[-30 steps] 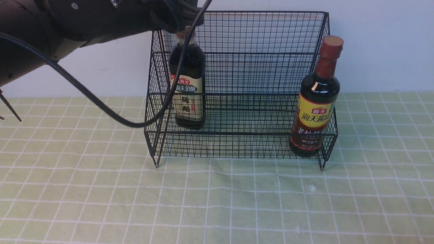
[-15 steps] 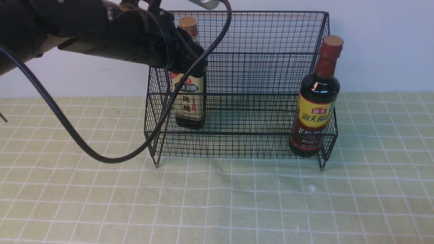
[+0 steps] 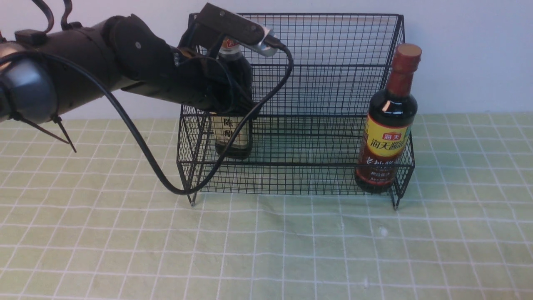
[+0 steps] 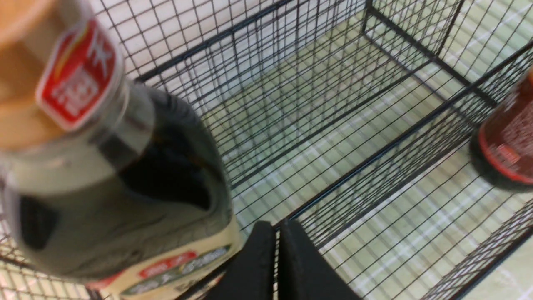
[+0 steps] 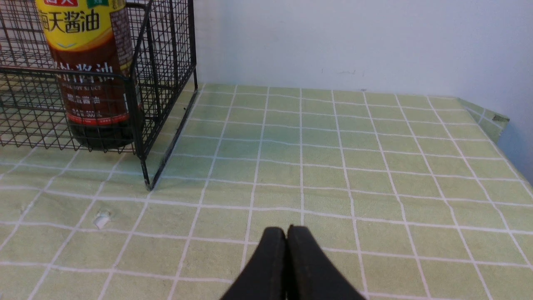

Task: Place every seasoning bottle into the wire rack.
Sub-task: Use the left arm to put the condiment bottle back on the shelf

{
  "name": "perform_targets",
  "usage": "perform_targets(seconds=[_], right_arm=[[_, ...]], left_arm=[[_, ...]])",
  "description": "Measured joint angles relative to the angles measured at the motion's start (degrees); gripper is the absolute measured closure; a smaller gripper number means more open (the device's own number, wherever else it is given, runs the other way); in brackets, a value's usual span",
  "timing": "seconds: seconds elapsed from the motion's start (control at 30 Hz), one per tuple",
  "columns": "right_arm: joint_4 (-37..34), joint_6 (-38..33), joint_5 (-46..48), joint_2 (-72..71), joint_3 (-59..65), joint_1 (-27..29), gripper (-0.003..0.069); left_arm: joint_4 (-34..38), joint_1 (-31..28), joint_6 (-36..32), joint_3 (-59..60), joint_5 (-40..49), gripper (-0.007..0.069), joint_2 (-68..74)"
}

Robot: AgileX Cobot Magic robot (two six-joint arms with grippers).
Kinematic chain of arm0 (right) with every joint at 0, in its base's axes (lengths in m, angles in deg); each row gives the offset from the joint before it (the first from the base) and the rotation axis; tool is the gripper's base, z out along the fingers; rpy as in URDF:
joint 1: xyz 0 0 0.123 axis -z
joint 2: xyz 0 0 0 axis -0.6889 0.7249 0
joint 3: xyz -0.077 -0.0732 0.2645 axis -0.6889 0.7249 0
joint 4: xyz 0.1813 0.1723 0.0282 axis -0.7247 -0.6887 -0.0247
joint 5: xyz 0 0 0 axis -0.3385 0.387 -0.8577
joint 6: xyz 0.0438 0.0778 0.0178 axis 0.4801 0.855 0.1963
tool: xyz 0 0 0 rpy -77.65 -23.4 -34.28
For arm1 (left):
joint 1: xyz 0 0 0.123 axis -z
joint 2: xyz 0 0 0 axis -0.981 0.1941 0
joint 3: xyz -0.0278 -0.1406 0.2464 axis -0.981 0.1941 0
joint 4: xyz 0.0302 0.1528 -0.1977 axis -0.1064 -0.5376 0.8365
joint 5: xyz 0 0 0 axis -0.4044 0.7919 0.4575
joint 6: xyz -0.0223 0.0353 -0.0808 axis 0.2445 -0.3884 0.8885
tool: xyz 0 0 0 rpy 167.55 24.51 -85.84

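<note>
Green checked cloth [image 3: 291, 250], and your wire rack [image 3: 325, 41] holds the gold-cap bottle [image 4: 125, 200] frame-left, red-cap bottle [image 3: 389, 125] frame-right; left gripper [image 4: 277, 227] and right gripper [image 5: 286, 230] both pinched together, empty.

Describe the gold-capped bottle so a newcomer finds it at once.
Find the black wire rack on the green checked cloth. At its left end stands a dark bottle. Gold cap and beige label; its neighbour has a yellow label, red-brown neck.

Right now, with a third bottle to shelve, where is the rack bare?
Bare: the middle of the wire rack, between the gold-capped bottle and the red-necked bottle, and the tablecloth in front. Crowded: the left end, where the left hand hangs beside that bottle.
</note>
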Motion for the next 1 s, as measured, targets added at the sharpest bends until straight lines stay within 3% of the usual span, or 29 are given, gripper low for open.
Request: perform_targets(seconds=[0.23, 1.0], right_arm=[[0.00, 0.00, 0.00, 0.00, 0.00, 0.00, 0.0671], [0.00, 0.00, 0.00, 0.00, 0.00, 0.00, 0.0671]], left_arm=[[-0.46, -2.71, 0.23, 0.00, 0.15, 0.0631, 1.42], [4.88, -2.40, 0.23, 0.00, -3.62, 0.0631, 4.68]])
